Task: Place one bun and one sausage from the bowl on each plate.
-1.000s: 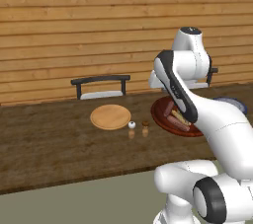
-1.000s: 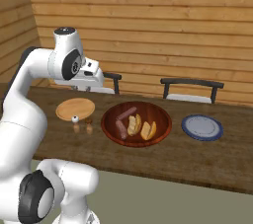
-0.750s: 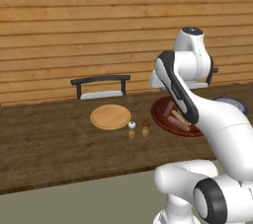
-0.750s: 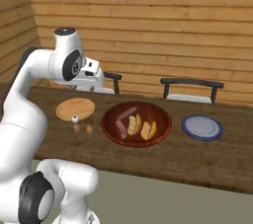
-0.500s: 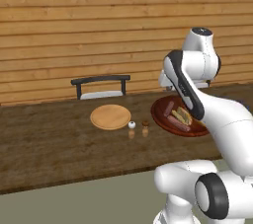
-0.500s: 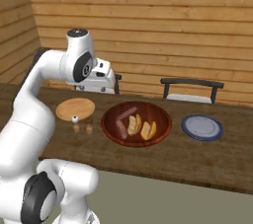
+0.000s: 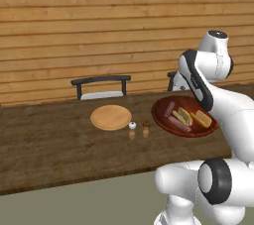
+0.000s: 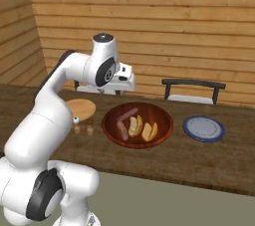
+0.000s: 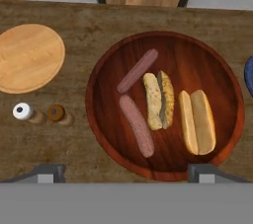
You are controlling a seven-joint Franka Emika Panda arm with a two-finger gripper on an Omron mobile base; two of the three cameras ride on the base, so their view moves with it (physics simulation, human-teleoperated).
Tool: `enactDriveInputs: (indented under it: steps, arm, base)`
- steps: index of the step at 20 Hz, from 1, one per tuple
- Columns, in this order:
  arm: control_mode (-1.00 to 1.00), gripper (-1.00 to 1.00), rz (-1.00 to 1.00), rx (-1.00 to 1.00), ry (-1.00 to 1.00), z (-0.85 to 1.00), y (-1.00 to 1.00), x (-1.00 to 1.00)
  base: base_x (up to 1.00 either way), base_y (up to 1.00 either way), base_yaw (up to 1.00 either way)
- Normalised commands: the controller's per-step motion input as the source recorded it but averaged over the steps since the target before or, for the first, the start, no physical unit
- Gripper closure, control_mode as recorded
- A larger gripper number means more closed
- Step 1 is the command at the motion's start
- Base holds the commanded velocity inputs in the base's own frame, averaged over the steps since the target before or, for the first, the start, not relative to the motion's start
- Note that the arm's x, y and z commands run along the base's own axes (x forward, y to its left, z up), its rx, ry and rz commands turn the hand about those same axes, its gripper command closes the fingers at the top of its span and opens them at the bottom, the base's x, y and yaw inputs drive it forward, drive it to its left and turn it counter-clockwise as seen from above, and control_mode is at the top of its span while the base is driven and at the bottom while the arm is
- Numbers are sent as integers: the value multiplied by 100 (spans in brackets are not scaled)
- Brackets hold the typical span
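The arm swings over from the tan plate's side of the table and now hangs high above the bowl (image 9: 165,104), with the hand looking straight down into it. In the same second the fingers (image 9: 213,172) spread from nearly together to wide apart; their two tips stand far apart at the bottom of the hand view, with nothing between them.

Everything still lies in the bowl. In the hand view, one sausage (image 9: 138,70) slants at about 11 o'clock from the bowl's middle, a second sausage (image 9: 137,125) lies at about 8 o'clock, one bun (image 9: 158,100) sits just by the middle, and the other bun (image 9: 197,121) is at about 4 o'clock. The tan plate (image 9: 29,57) lies at 9 to 10 o'clock of the bowl and is bare; two small shakers (image 9: 38,113) stand on the table (image 9: 69,149) between plate and bowl. The blue-grey plate (image 8: 203,128) lies at 3 o'clock of the bowl in the right base view, also bare.

So no item has been placed yet. The spread fingers over the bowl suggest the first pick is being set up. The hand would have to come down a good way, and the two sausages lie close to the middle bun, so a careless close could catch both.
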Motion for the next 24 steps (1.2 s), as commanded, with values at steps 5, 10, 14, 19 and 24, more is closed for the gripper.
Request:
enactDriveInputs:
  steps: [5, 10, 14, 19, 24]
  arm:
    - [-100, -100, 0, 0, 0, -25, -25, 21]
    - [-100, -100, 0, 0, 2, -40, -24, 17]
    - [-100, -100, 0, 1, 5, -39, -29, 4]
    - [-100, -100, 0, 0, 5, -30, -4, 3]
    - [-100, -100, 0, 0, 9, -37, -4, 4]
  base:
    - [0, 0, 0]
    - [0, 0, 0]
    - [0, 0, 0]
    - [0, 0, 0]
    - [0, 0, 0]
